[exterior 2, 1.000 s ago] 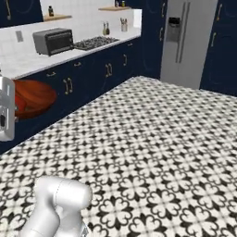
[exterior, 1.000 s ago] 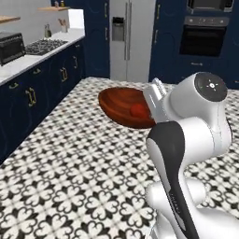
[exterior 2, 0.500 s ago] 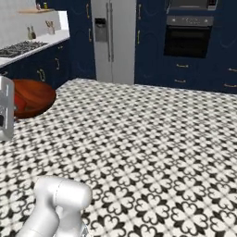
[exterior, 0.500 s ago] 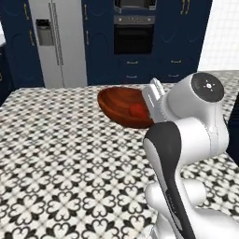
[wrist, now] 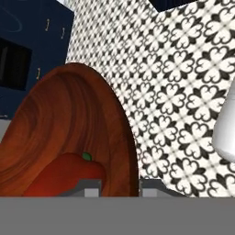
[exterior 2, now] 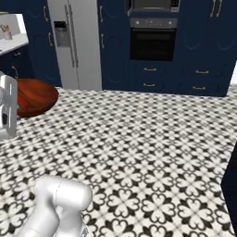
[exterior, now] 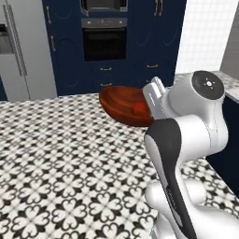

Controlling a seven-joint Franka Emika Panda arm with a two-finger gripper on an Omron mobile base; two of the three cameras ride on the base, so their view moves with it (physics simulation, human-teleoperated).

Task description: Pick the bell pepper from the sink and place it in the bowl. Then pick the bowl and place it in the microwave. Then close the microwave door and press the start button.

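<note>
Carry step: the hand [exterior: 148, 103] is clamped on the bowl [exterior: 125, 105] rim (bell pepper [exterior: 138, 108] inside). Keep the bowl level toward the microwave [exterior: 103, 4].

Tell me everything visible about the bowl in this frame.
The bowl is wide, shallow, reddish-brown wood with visible grain. It is held up above the patterned floor, tilted, its rim pinched by the claw, which is shut on it. The red pepper, with a bit of green stem, lies inside against the wall nearest the claw. In the left base view it hangs in front of the arm, with the dark oven beyond.
</note>
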